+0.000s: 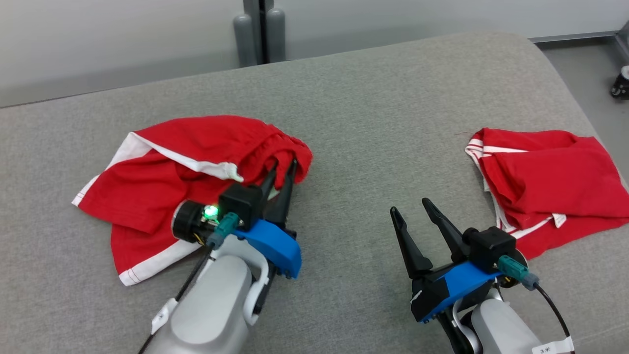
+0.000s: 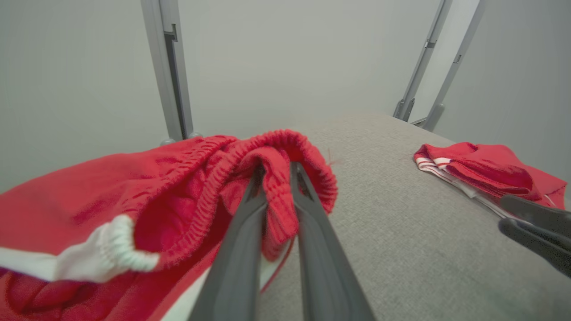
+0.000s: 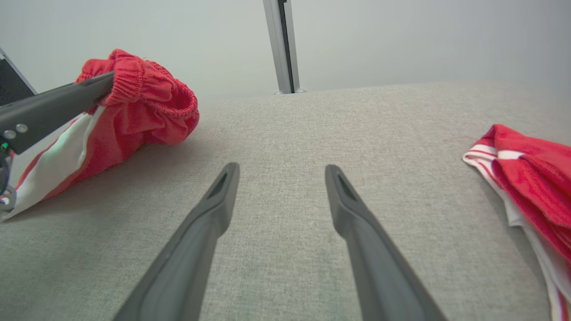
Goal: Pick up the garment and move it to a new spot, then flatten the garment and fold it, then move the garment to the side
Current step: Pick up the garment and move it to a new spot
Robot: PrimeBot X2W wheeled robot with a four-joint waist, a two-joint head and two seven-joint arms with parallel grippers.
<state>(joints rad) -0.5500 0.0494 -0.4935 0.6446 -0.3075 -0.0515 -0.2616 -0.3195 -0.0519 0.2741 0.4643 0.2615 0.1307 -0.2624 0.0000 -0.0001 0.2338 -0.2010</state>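
My left pincer (image 1: 283, 166) is pinching the shorts (image 1: 147, 187) by the stretchy top edge. The rest of them lies off to its left, long side going sideways. My right pincer (image 1: 410, 206) is spread wide and empty, well off to the right.

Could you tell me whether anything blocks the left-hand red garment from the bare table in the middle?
No object lies there; the left gripper pinches the garment by its waistband, but the open right gripper hovers over that grey table stretch.

I note grey fabric top (image 1: 373, 98), far right corner rounded, plain pale wall (image 1: 98, 39) behind, grey metal post (image 3: 276, 44) against it, grey floor (image 1: 580, 64) at right, even light.
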